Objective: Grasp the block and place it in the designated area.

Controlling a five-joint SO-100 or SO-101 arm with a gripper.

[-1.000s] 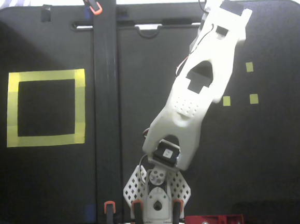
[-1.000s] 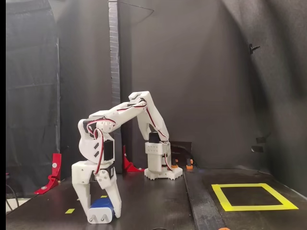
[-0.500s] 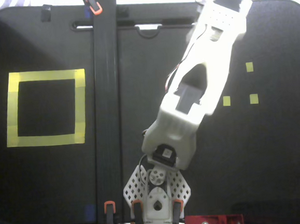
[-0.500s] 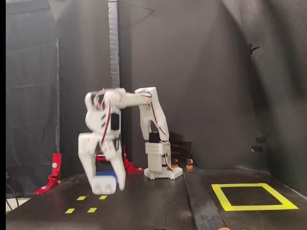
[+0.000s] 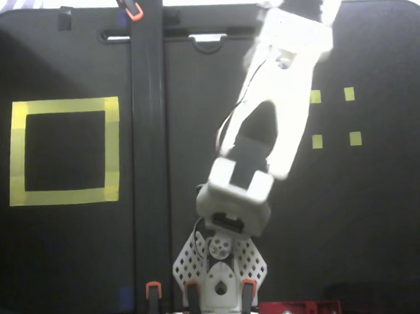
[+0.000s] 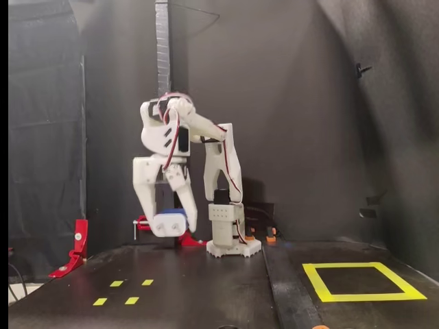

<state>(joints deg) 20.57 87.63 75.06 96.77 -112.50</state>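
jaws [image 6: 168, 225] hold one block [image 6: 169, 223], airborne.

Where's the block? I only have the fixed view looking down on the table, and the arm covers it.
Observer: In a fixed view from the side, the block sits between the two fingers of the gripper.
Operator: On the table or lifted?
Observer: Lifted. There is a clear gap of air between it and the table.
Operator: How does it sit in the grip?
Observer: A pale face points at the side camera, with blue showing along the top. One finger is on each side, and it looks roughly level. I cannot make out the prongs.
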